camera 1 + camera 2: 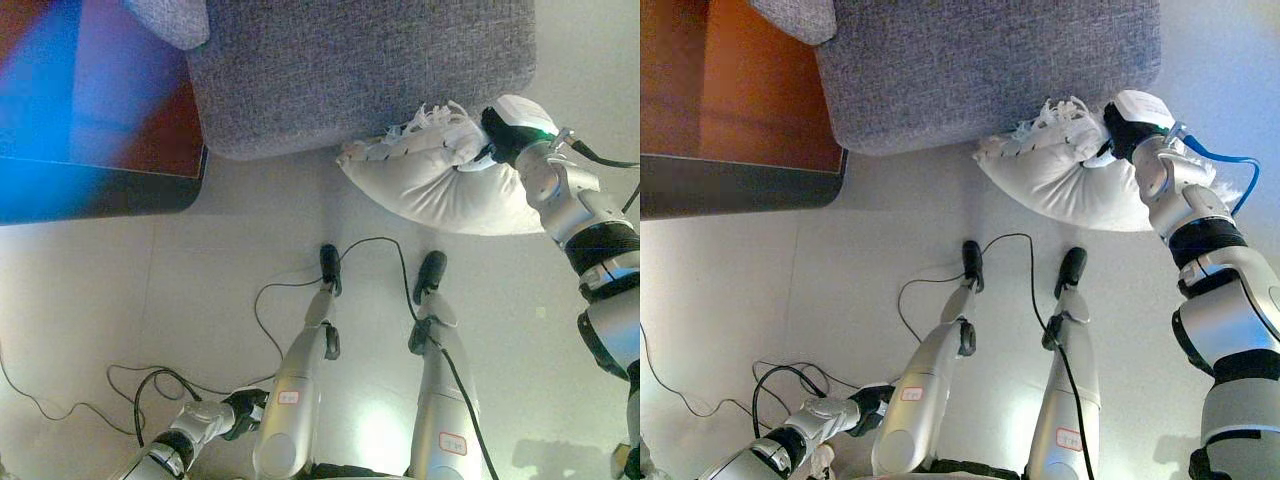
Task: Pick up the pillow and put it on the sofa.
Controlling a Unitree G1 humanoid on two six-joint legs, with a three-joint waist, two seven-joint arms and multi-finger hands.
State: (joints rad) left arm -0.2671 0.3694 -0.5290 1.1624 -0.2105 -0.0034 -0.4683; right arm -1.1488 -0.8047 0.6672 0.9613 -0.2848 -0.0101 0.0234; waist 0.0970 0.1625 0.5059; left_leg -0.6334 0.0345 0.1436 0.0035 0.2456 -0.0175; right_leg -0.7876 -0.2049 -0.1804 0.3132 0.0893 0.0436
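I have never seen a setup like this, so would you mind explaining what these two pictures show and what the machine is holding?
Both pictures come from a stereo camera on a humanoid robot's head, looking down; they show one scene from slightly different spots. The right hand reaches forward and grips a white pillow at its top edge. The pillow hangs above the pale floor, against the front of a grey sofa. The left hand hangs low by the robot's side, holding nothing. A dark wooden table stands left of the sofa.

Sofa (370, 70) front edge blocking pillow (440, 190), bare floor (200, 260) left
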